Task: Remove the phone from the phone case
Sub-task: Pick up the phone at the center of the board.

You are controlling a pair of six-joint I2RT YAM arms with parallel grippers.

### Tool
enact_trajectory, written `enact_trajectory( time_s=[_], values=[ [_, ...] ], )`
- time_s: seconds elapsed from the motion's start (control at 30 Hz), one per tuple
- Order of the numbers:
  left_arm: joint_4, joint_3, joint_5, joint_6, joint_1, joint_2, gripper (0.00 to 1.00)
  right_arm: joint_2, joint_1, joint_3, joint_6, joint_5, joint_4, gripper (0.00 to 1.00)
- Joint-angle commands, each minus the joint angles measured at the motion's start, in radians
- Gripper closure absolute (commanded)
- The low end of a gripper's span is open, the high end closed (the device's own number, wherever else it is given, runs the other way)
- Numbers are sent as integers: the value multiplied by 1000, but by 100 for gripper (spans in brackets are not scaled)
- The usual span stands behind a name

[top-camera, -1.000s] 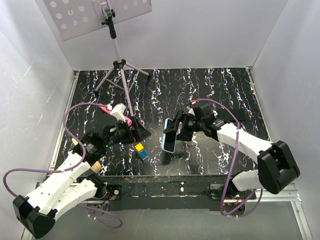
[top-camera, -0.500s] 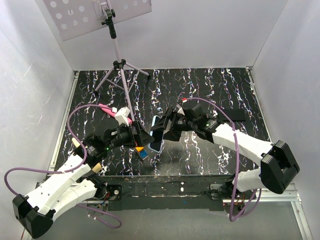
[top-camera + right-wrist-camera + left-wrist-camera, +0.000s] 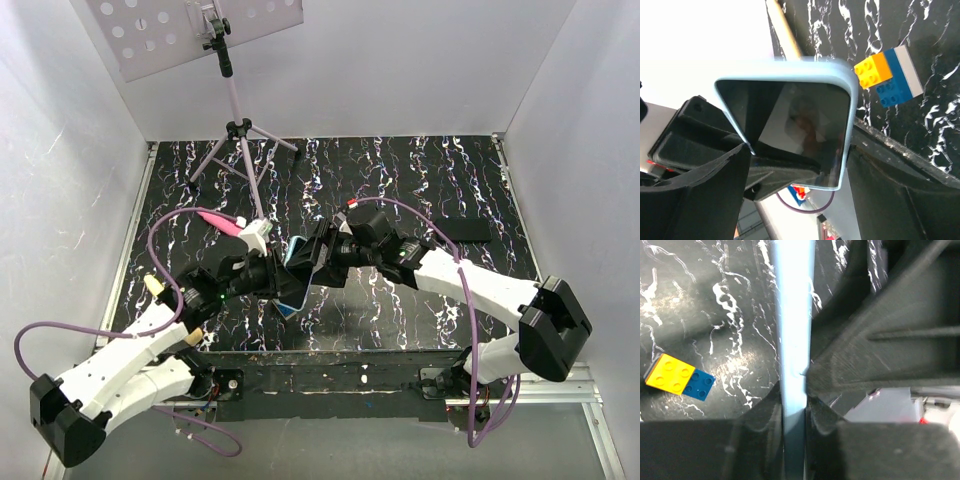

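White walls enclose a black table (image 3: 420, 170) veined with white, and the two arms meet above its middle. The right end effector (image 3: 325, 255) holds the phone case (image 3: 296, 260) off the table, its jaws spread wide with one finger against each long side. The phone (image 3: 790, 125) sits inside the case, its dark glossy screen facing the right wrist camera. The left end effector (image 3: 278, 278) is drawn narrow onto the case's thin light blue edge, which runs straight up from between its fingers (image 3: 760, 410). Yellow and blue toy bricks (image 3: 677, 377) lie on the table to the left of those fingers.
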State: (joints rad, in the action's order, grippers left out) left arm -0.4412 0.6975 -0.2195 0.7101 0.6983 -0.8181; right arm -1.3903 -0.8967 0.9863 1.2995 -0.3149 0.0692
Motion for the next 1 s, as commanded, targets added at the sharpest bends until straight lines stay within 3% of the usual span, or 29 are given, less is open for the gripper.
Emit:
enact_trajectory(
  time_s=[0.0,0.07,0.13,0.27,0.47,0.57,0.67,0.8,0.97],
  values=[
    [-11,53,-4,-9,3,-53,100,40,-5,44,-60,2,-94,95],
    [-34,72,21,-29,3,-53,100,16,15,124,-182,-76,-21,48],
    [-59,101,45,-52,1,-43,100,-6,42,222,-341,-112,142,21],
    [-45,142,-16,-104,3,-20,100,52,84,240,-621,-84,306,18],
    [120,94,-223,-117,1,31,100,218,136,97,-741,-122,270,18],
    [208,69,-294,-89,1,53,100,279,172,48,-734,-130,253,19],
    [266,68,-354,-61,1,43,100,324,228,-15,-686,-257,128,21],
    [369,56,-426,-3,0,17,100,335,240,-50,-648,-436,-31,28],
    [521,24,-471,81,0,-12,100,349,252,-83,-563,-510,-195,38]
  ],
)
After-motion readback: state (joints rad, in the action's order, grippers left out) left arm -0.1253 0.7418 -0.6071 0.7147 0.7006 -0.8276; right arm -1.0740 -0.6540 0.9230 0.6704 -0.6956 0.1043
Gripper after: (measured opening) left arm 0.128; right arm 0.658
